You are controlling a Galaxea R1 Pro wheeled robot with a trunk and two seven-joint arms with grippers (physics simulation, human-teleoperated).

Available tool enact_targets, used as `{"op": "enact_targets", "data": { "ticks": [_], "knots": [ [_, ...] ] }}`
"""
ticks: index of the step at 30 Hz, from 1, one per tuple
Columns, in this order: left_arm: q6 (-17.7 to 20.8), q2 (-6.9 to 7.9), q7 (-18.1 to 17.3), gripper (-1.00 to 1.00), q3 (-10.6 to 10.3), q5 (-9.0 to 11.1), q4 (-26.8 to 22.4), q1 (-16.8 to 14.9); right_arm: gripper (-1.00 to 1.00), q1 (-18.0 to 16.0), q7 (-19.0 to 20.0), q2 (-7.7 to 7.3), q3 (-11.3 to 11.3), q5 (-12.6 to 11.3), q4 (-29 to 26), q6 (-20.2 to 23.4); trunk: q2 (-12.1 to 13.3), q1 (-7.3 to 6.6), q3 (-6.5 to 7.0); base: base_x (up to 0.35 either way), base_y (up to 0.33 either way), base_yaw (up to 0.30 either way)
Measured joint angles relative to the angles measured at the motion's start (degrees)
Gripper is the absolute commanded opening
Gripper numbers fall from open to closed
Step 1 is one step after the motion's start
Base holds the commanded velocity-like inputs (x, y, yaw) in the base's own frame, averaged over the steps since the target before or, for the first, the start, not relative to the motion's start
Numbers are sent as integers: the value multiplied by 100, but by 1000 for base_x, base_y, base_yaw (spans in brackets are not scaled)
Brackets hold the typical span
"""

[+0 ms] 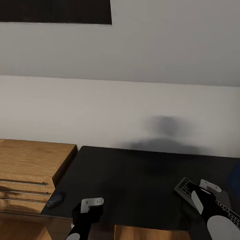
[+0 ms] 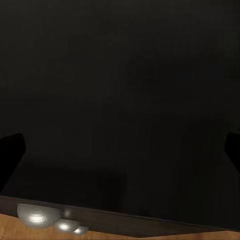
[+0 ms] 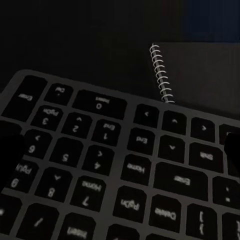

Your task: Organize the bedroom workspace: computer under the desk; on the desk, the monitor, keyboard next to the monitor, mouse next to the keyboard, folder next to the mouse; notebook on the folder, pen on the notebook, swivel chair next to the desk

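Note:
The desk [image 1: 131, 183] has a glossy black top. On its right part lies the keyboard [image 1: 183, 186], with my right gripper [image 1: 201, 193] hovering open just above it. In the right wrist view the keyboard [image 3: 100, 165] and its number pad sit close under the open gripper [image 3: 120, 150]. The notebook [image 3: 205, 75] with its wire spiral lies just beyond it. The small dark mouse [image 1: 55, 200] rests at the desk's front left corner. My left gripper [image 1: 89, 207] hangs open over the front edge, right of the mouse. Its wrist view looks at the bare desk [image 2: 120, 75] past the open gripper [image 2: 120, 152].
A wooden dresser [image 1: 27, 158] with long bar handles stands against the desk's left side. Round silver knobs [image 2: 37, 215] show under the desk's front edge. A blue patch [image 1: 238, 174] lies at the right edge; what it is I cannot tell. A plain wall rises behind.

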Motion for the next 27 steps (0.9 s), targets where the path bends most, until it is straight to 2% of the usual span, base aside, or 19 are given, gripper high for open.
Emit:
{"op": "enact_targets", "data": {
  "ticks": [27],
  "knots": [
    [1,-1,3,100,0,-6,0,0,100,4,21,45,7,-12,-14,-14,0,0,0,0,0,0]
  ]
}}
